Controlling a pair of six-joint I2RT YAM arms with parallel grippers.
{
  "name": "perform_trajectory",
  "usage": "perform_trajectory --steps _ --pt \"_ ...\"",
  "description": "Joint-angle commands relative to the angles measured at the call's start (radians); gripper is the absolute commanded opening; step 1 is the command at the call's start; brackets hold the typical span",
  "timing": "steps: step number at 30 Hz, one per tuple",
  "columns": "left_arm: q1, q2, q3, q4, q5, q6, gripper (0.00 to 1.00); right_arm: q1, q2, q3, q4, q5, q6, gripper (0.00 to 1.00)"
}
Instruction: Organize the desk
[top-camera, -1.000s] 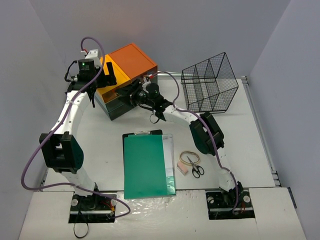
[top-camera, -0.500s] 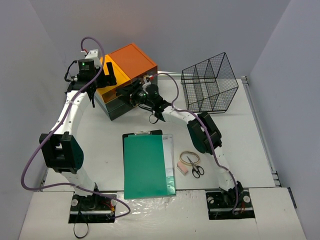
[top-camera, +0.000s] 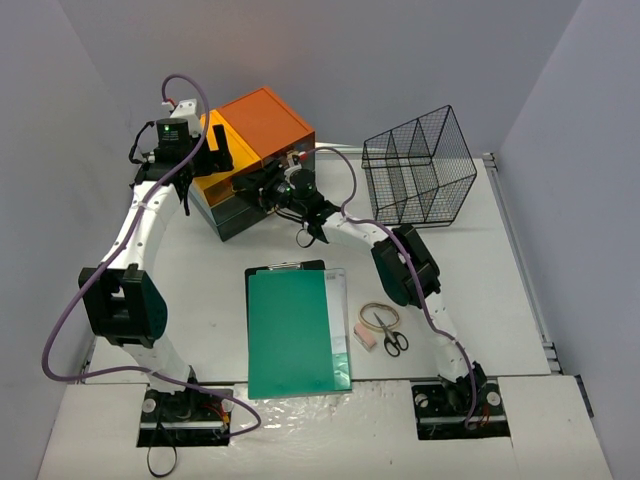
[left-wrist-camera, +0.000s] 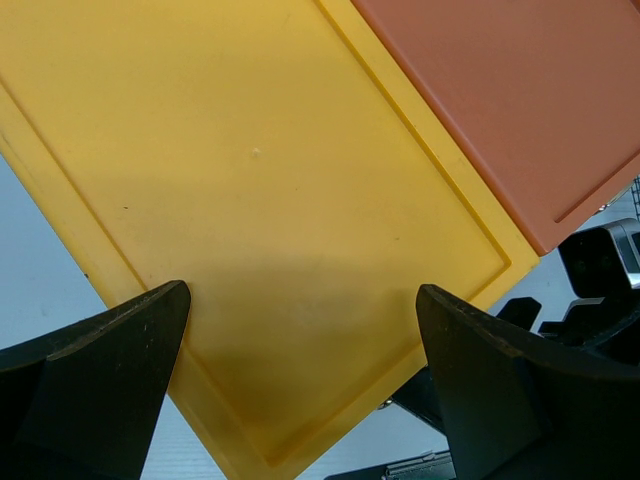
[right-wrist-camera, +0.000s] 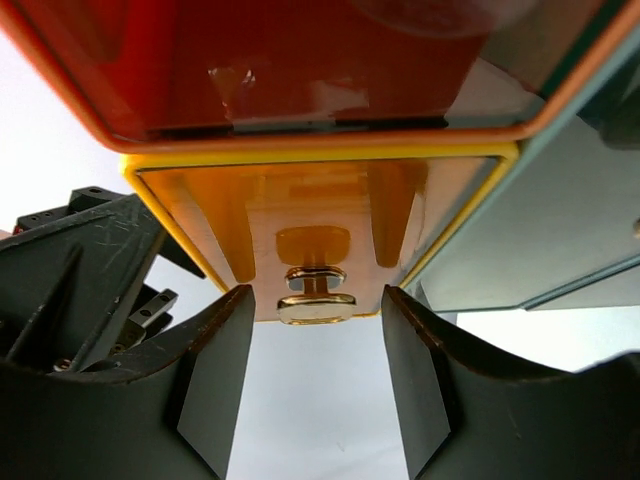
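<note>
The white desk carries a drawer unit with an orange top at the back left. My right gripper is at the unit's front. In the right wrist view its jaws stand open on either side of a small gold knob on the yellow drawer front, with a gap on both sides. My left gripper hovers wide open over the yellow top panel, holding nothing; its midpoint lies above that panel's near corner.
A black wire basket stands at the back right. A clipboard with a green sheet lies in the middle front. Beside it on the right are scissors, a rubber band and a pink eraser.
My right arm has crept left toward the drawer front and its jaws have narrowed a little around the knob. The left arm has not moved.
</note>
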Motion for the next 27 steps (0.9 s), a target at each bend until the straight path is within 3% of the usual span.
perform_trajectory --steps 1,4,13,18,27 --pt "0.025 0.007 -0.013 -0.185 -0.058 -0.017 0.97 0.001 0.005 0.077 0.068 0.027 -0.01 0.47" --pt "0.023 0.007 -0.01 -0.187 -0.06 -0.015 0.97 0.001 0.017 0.093 0.053 0.03 -0.013 0.42" --pt "0.025 0.009 -0.006 -0.188 -0.061 -0.015 0.97 0.001 0.005 0.079 0.028 0.022 -0.029 0.0" --pt "0.026 0.009 -0.01 -0.187 -0.063 -0.015 0.97 0.001 -0.099 -0.042 -0.001 0.019 -0.066 0.0" --pt "0.026 0.007 -0.012 -0.178 -0.063 -0.022 0.97 -0.008 -0.359 -0.316 -0.229 0.019 -0.22 0.0"
